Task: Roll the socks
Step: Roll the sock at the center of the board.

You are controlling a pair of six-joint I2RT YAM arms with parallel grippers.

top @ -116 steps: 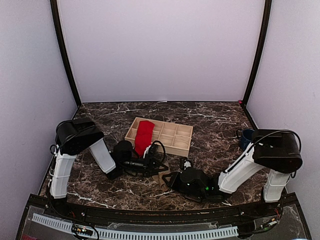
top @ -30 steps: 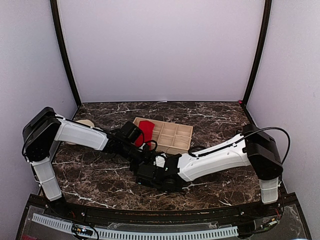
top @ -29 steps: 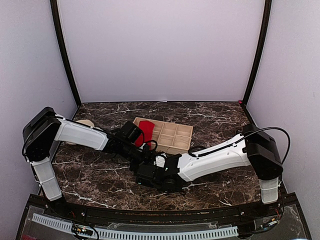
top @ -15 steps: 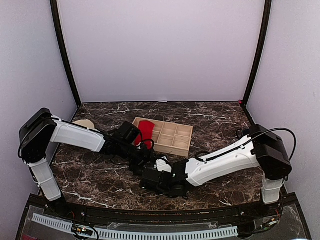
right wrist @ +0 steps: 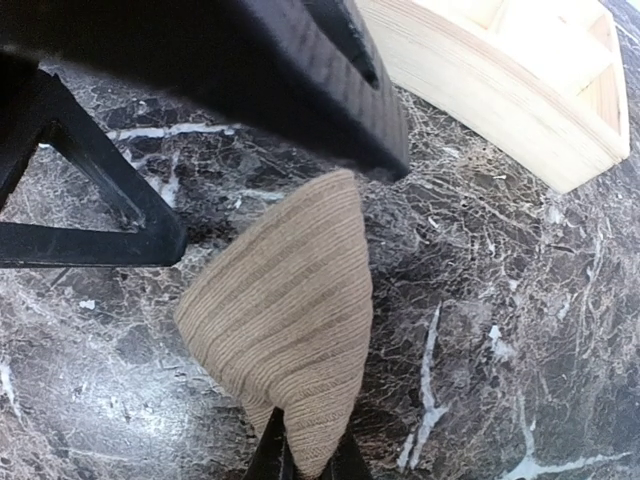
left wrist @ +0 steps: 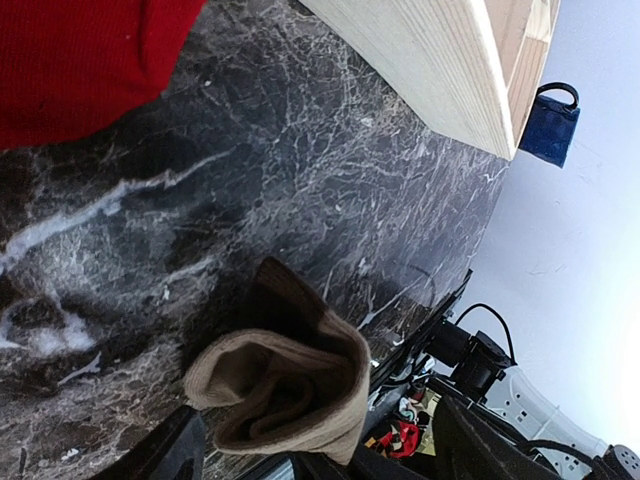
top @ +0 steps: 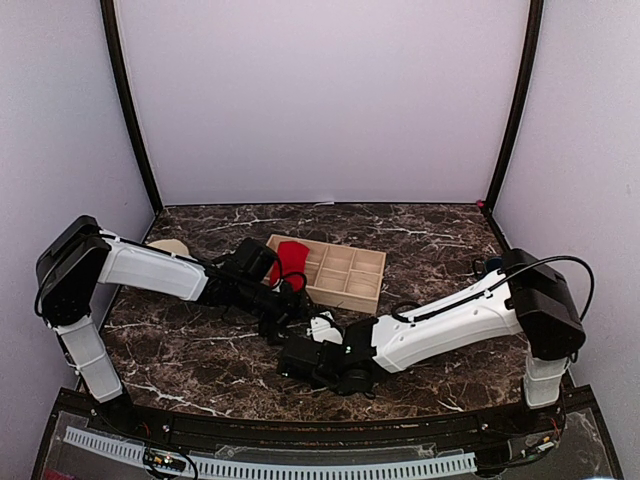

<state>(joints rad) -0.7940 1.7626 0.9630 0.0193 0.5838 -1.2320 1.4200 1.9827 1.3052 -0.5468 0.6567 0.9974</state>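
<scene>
Tan sock [right wrist: 285, 330] pinched in right hand [right wrist: 300, 462], near wooden tray [right wrist: 500, 90].

A dark marble-patterned table [top: 430, 235] with white veins fills the floor of a booth. Plain pale lilac walls [top: 320, 100] close its far edge and both sides. Black posts [top: 130, 110] rise from the two far corners. The light is soft and even.

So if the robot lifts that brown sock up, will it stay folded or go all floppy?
Probably floppy: the tan sock is soft ribbed cloth, already folded and crumpled. Likely light too, since the right gripper holds it by just its pinched tip. Pushed along the marble table, it would probably bunch up rather than slide.
</scene>
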